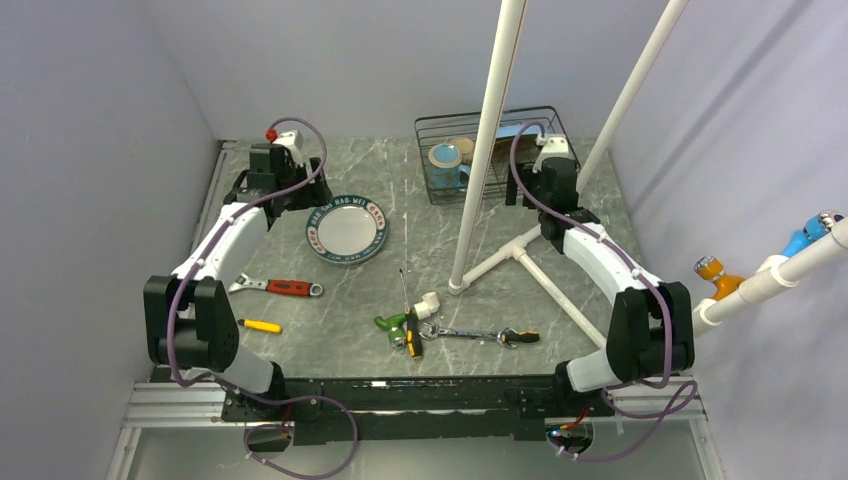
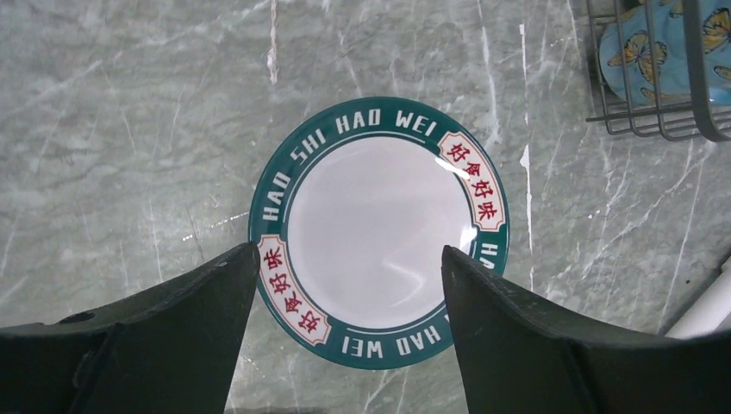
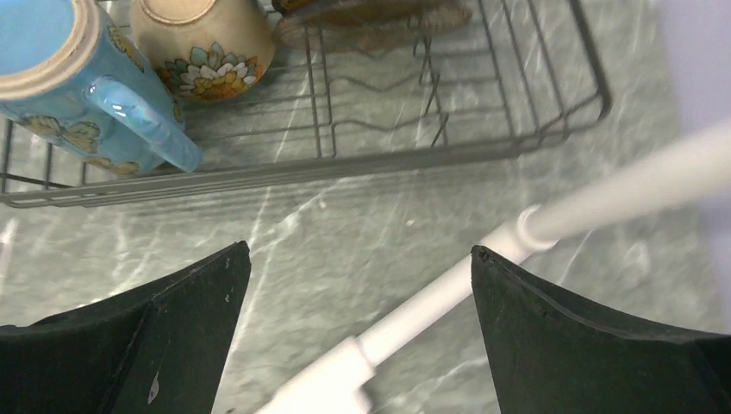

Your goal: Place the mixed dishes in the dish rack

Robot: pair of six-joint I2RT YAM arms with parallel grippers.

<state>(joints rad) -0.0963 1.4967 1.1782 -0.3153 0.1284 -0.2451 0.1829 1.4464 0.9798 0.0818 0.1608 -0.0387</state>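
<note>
A white plate with a dark green lettered rim [image 1: 347,228] [image 2: 379,228] lies flat on the marble table. My left gripper [image 1: 300,195] [image 2: 347,253] hovers over the plate's left edge, open, with nothing between its fingers. The black wire dish rack [image 1: 533,118] [image 3: 388,159] stands at the back. In it are a teal mug [image 1: 447,165] [image 3: 78,78] [image 2: 664,52] and a beige flowered bowl [image 1: 462,147] [image 3: 203,39], with a brownish dish [image 3: 371,13] to the right of them. My right gripper [image 1: 532,190] [image 3: 359,250] hangs open and empty just in front of the rack, above a white pipe.
A white pipe frame rises mid-table [image 1: 485,150]; its base bars [image 1: 530,265] [image 3: 448,293] run under my right gripper. A red-handled wrench [image 1: 280,287], a yellow screwdriver [image 1: 262,326], green and yellow-handled tools [image 1: 405,325] and a wrench [image 1: 485,335] lie near the front.
</note>
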